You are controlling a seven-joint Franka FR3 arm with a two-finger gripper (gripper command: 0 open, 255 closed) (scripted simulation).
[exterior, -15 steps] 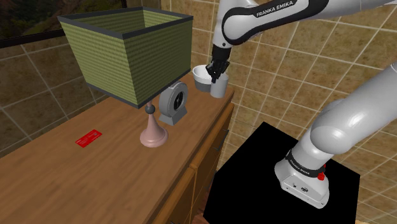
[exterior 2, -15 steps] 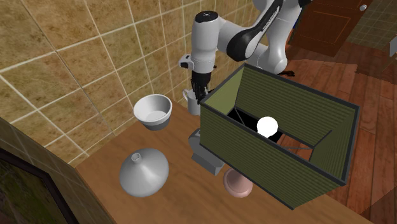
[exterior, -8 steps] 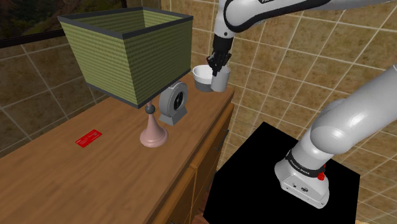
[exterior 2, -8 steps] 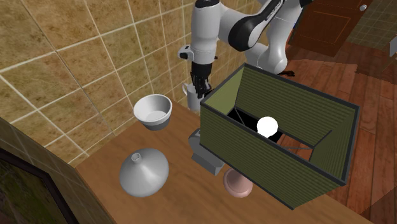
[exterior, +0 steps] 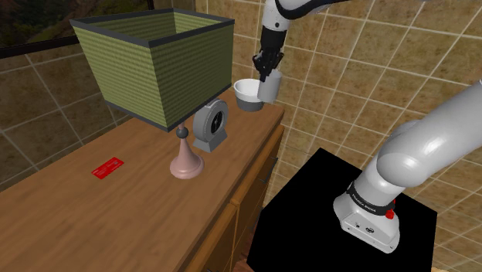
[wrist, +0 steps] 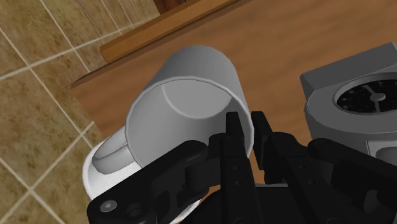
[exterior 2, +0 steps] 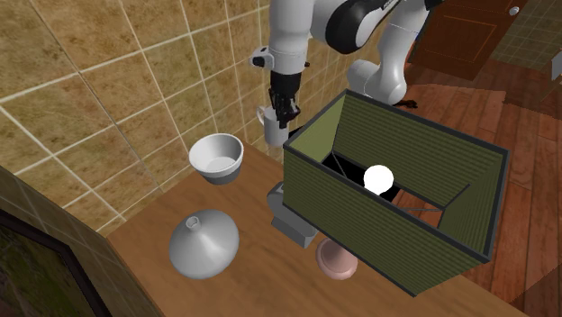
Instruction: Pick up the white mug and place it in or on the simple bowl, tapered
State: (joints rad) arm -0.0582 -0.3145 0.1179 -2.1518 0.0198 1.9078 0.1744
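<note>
Tiled walls; wooden sideboard top. Listed from the shoulder view's left: red card, green-shaded lamp, grey clock, white tapered bowl, white mug. The mug's wall is clamped between the fingers of the gripper — one inside the rim, one outside. Since a second ago the mug has been raised off the wood and is now carried in the air, just beside the bowl. Lifting is judged done — a short carry over the bowl and a lowering remain.
</note>
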